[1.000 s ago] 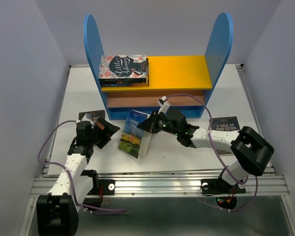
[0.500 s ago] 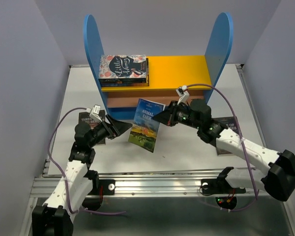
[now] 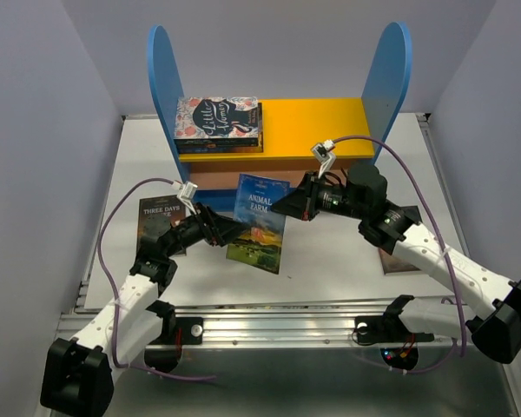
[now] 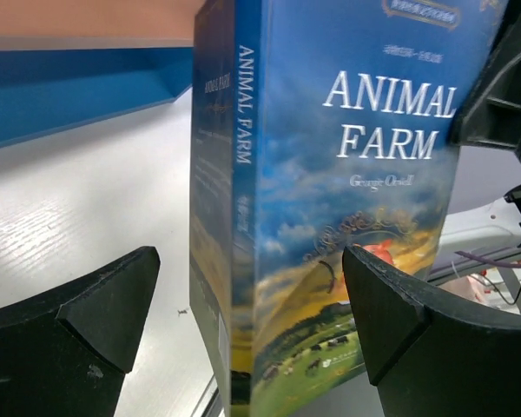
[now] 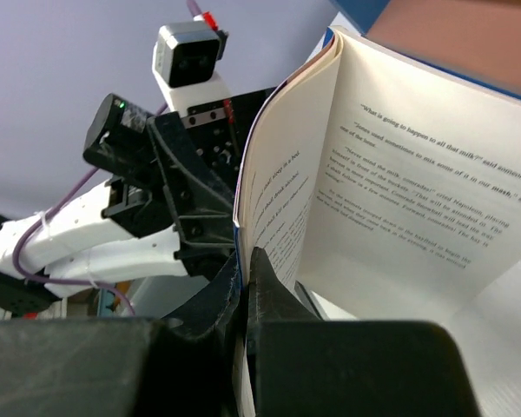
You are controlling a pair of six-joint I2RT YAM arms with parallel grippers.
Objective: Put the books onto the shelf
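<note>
Animal Farm (image 3: 259, 221): upright, tilted, held aloft just before shelf (image 3: 317, 126) lower board. Right edge clenched in right gripper (image 3: 288, 206), pages fanning. Spine edge between left gripper (image 3: 228, 231) fingers, spread wide, gap on spine side. Little Women stack (image 3: 217, 122): shelf top board, left end.

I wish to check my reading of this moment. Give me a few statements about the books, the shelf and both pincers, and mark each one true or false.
1. The right pincer is shut on the Animal Farm book. True.
2. The left pincer is shut as well. False: it is open, close to that book.
3. A dark book lies flat on the table beside the left arm. True.
4. The Little Women book lies on the table. False: it tops a stack on the yellow top board of the shelf.
</note>
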